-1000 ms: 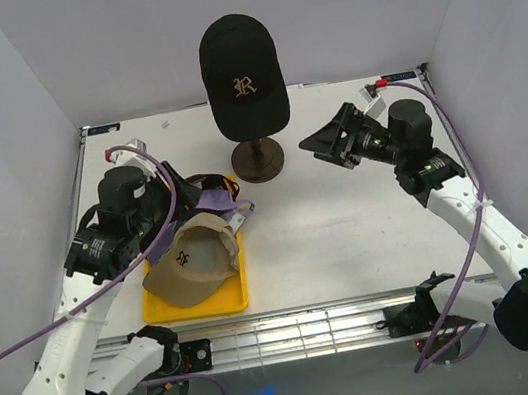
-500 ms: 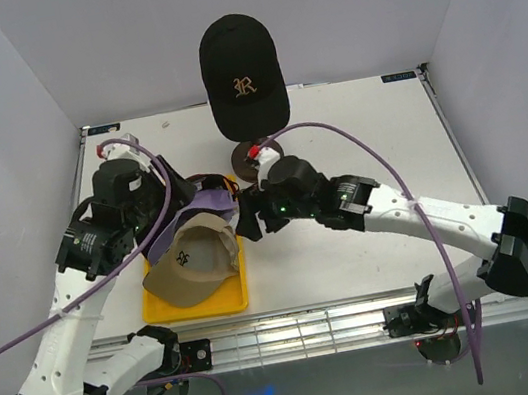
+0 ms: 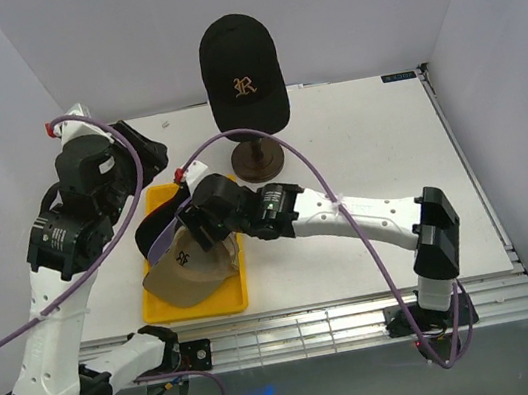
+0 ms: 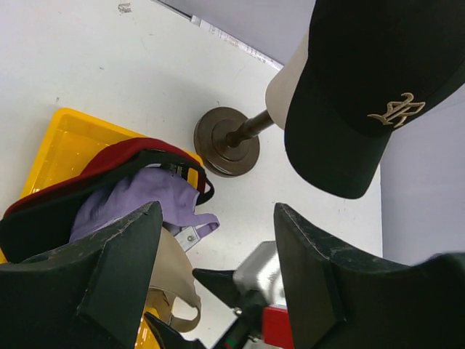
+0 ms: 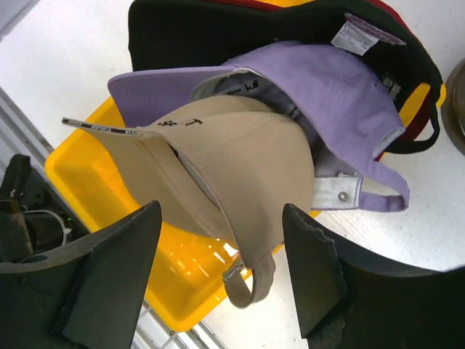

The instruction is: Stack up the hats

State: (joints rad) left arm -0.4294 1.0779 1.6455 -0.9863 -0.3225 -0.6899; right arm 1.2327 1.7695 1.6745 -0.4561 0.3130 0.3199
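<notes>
Hanging high at the left side of the desk (image 3: 368,150), the left hand (image 4: 218,214) gripped nothing, its fingers spread wide. It was probably lifted there to leave room for the other arm. Below it sat a shallow, hard-sided yellow tray (image 3: 197,310), which kept the soft pile gathered in one spot. Three fabric caps nested there on their sides. A dark red cap (image 4: 120,154) with a black underside (image 5: 218,33) lay at the back. A lavender cap (image 5: 320,80) was tucked inside it, its strap trailing over the rim onto the desk. A tan cap (image 5: 240,160) was in front, its curved brim stiff and its crown slumped. The right hand (image 5: 221,211), reaching across from the far side, hovered just above the tan cap with its fingers apart and nothing between them, apparently lining up a grasp. Further right, a black cap with a gold R (image 3: 241,70) kept its rounded shape on a smooth cream head (image 4: 285,83) atop a dark stand (image 3: 258,161), not yet added to the pile.
</notes>
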